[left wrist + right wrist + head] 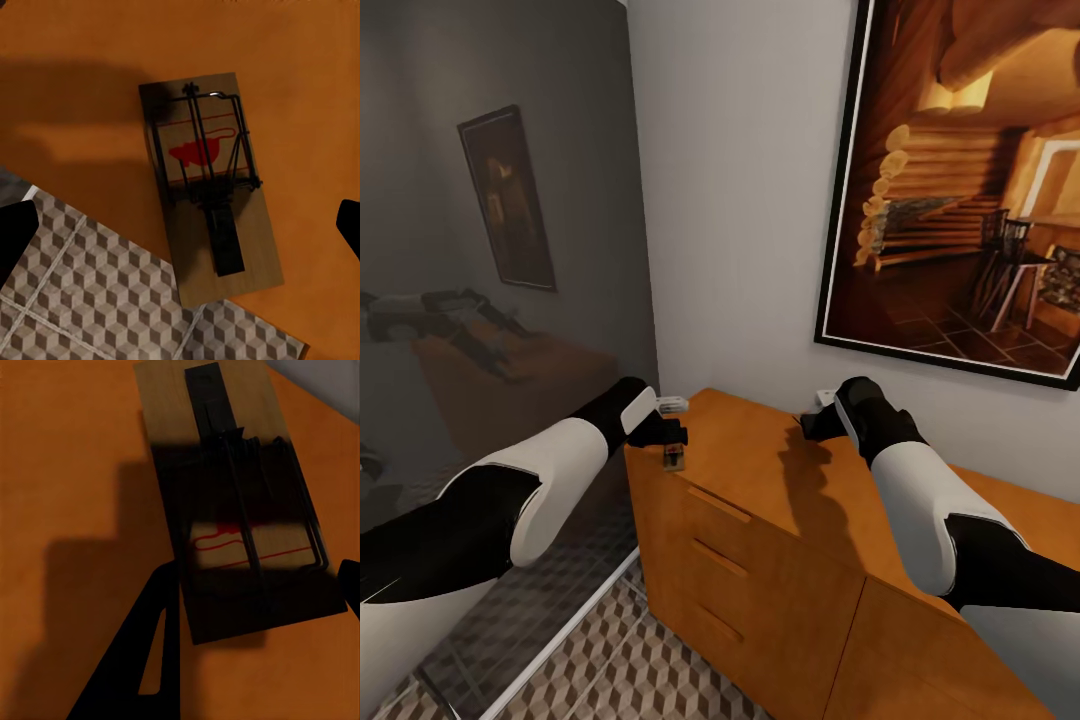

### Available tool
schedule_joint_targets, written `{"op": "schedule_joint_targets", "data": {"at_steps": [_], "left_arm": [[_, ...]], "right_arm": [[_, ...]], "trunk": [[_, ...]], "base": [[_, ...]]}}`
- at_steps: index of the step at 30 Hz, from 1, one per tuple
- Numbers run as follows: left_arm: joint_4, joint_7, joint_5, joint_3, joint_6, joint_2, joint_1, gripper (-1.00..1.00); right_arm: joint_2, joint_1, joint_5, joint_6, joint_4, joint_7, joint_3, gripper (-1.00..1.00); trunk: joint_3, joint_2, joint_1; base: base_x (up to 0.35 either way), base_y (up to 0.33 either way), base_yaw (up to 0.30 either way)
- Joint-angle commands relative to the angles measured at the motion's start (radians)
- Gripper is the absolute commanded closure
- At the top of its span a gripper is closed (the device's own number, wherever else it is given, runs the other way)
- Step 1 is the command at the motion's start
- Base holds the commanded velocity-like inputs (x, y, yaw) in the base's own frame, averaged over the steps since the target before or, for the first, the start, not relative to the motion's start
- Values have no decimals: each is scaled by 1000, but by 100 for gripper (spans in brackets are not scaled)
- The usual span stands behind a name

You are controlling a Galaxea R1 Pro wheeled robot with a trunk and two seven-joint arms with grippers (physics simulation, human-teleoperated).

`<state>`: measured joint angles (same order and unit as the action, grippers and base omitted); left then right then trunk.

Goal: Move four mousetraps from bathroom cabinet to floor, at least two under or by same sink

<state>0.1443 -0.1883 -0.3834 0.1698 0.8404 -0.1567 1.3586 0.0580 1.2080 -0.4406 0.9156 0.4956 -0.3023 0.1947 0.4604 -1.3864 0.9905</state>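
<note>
**Both grippers over mousetraps on the cabinet top**

Left gripper (180,225): its two dark fingertips (16,229) sit spread wide at opposite sides of the left wrist view, touching nothing. Between them, lying flat on the orange wood, is a mousetrap (211,187), a wooden slab with black wire and a red mouse print. One short end of this trap reaches the cabinet's front edge, and past that edge the cube-patterned floor (90,300) lies far below. In the head view the same trap (674,457) is a tiny dark block at the cabinet's near left corner, just under the left gripper (660,432).

Right gripper (251,641): one dark finger (139,660) lies beside the long edge of a second mousetrap (240,502), close to it; whether it touches cannot be told. The other fingertip shows at the far side of that trap, so the fingers are spread with the trap between them, not pinched. Much of this trap lies in shadow. A sliver of grey wall shows beyond its far corner.

In the head view the right gripper (822,418) hovers over the back of the cabinet (780,540), close to the white wall. A large framed painting (960,190) hangs above. Left of the cabinet stands a dark reflective panel (490,300), leaving a narrow strip of floor (630,670) in front.
</note>
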Motion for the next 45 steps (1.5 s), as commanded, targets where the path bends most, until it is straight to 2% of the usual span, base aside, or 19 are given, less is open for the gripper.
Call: {"op": "schedule_joint_targets", "data": {"at_steps": [1,6,15,37,45], "left_arm": [[1,-6,-11,7,3,0,0,-100],[1,-6,-12,7,2,-2,0,-100],[2,-6,-12,8,-5,-3,0,-100],[4,-6,-11,8,-5,-7,0,-100],[4,-6,-11,8,-4,-7,0,-100]], "right_arm": [[1,1,-9,3,1,-6,8,100],[3,1,-9,3,1,-6,8,100],[1,1,-9,3,2,-7,8,100],[0,1,-9,3,1,-7,8,100],[0,1,-9,3,1,-6,8,100]], "trunk": [[1,-1,0],[1,-1,0],[29,-64,34],[29,-64,34],[51,-113,61]], "base": [[0,0,0],[0,0,0],[0,0,0],[0,0,0],[0,0,0]]}}
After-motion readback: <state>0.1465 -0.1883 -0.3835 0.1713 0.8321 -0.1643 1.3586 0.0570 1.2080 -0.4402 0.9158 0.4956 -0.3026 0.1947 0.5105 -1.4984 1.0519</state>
